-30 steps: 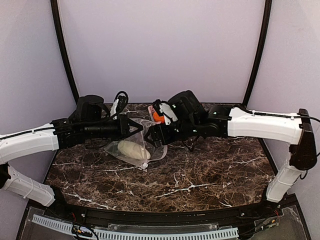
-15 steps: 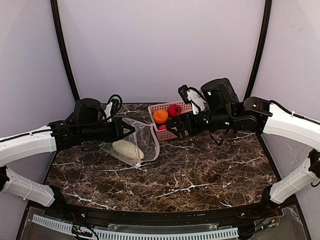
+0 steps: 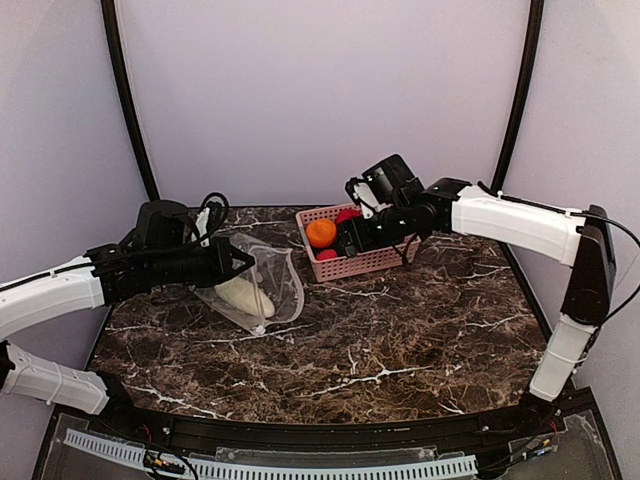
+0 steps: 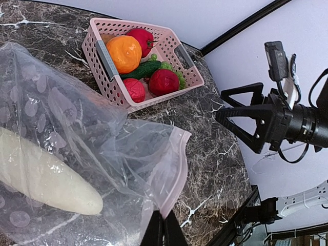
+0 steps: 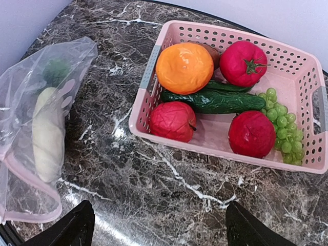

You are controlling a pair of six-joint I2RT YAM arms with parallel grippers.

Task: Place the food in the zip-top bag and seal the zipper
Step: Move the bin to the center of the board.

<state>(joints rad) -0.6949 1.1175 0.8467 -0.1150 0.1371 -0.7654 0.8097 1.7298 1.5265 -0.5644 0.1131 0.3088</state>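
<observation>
The marble-patterned tabletop carries the task's things in its far half. Nearest of them, left of the middle, is the zip-top bag, clear with white dots; its lower part rests on the tabletop and its mouth edge is raised. The left tool is clamped tight on that raised edge; in the left wrist view its fingers meet on the plastic just beside the pinkish zipper, and the mouth gapes open. Inside the bag lies the long cream-white vegetable, flat on the lower wall; a green piece sits beyond it, dim through the plastic. Farther back, at the far edge near the middle, stands a pink slotted basket, apart from the bag with bare tabletop between them. It holds an orange fruit at its left end, a red tomato beside it, a dark green cucumber lying across the middle, two crinkled red pieces along the near wall, and green grapes at the right end. The right tool hangs above the basket beside the orange fruit, its jaws spread wide with nothing between them; it touches none of the food.
</observation>
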